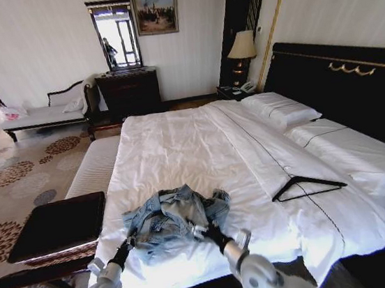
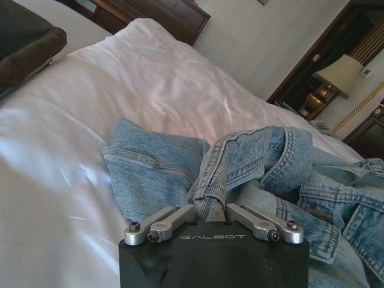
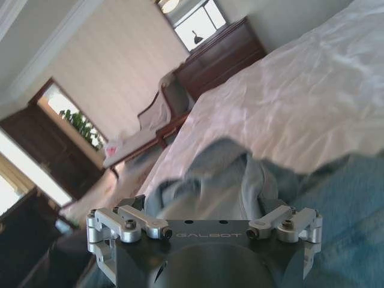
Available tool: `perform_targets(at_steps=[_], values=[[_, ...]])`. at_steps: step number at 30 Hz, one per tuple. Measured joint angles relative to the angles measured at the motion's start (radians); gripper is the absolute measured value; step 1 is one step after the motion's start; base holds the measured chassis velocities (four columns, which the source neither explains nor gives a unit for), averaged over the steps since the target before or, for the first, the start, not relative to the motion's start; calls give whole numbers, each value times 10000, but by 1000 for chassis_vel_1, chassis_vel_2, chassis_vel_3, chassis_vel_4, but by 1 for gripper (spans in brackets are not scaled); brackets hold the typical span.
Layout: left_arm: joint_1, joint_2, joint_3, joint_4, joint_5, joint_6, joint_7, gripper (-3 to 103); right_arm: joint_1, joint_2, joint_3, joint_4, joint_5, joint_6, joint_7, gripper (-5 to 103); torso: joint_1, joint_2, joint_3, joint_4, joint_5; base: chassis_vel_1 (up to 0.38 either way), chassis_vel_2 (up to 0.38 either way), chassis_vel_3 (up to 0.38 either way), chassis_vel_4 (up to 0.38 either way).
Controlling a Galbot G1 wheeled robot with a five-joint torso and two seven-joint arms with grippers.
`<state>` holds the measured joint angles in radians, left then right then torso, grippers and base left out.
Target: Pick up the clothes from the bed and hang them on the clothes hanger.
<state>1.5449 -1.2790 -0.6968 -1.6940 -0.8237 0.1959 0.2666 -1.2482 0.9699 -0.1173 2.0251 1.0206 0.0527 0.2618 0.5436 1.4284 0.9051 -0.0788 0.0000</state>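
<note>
The clothes, one faded light-blue denim jacket, lie bunched up on the white bed near its foot edge. My left gripper is at the jacket's left side, shut on a stitched fold of denim. My right gripper is at the jacket's right side, and its jaws are open and empty. The fingertips of the left one are buried in cloth. The black clothes hanger lies flat on the sheet to the right of the jacket, apart from it.
A dark bench stands at the bed's left near my left arm. White pillows lie against the black headboard on the right. A daybed, a dark dresser and a lamp line the far wall.
</note>
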Motion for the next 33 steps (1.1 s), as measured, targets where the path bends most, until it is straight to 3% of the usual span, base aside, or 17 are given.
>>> perform_targets(at_steps=[5,10,21,25,30,33], values=[[8,-18,14,15,46,-18,5,3,641,-7,541,-267,1050,-336,975,100,2,0,1,1,0,0,0,0,0],[5,-12,19,-9,49,-19,5,3,648,-59,795,-644,1351,-909,1566,100,2,0,0,-1,1,0,0,0,0],[4,-23,9,15,61,-41,12,3,-21,-175,856,-148,1345,-1143,1811,101,2,0,0,-1,0,0,0,0,0],[-22,-40,11,43,64,-49,19,3,-487,-235,1047,65,1317,-1186,1851,80,1,0,0,-1,0,0,0,0,0],[-54,-67,53,42,69,-49,20,3,-728,-196,1077,55,1189,-1215,1848,69,2,0,0,-1,1,0,0,0,0],[-58,-78,74,39,84,-49,19,3,-796,-135,1040,-63,1080,-1217,1847,52,1,0,0,-1,1,0,0,0,0]])
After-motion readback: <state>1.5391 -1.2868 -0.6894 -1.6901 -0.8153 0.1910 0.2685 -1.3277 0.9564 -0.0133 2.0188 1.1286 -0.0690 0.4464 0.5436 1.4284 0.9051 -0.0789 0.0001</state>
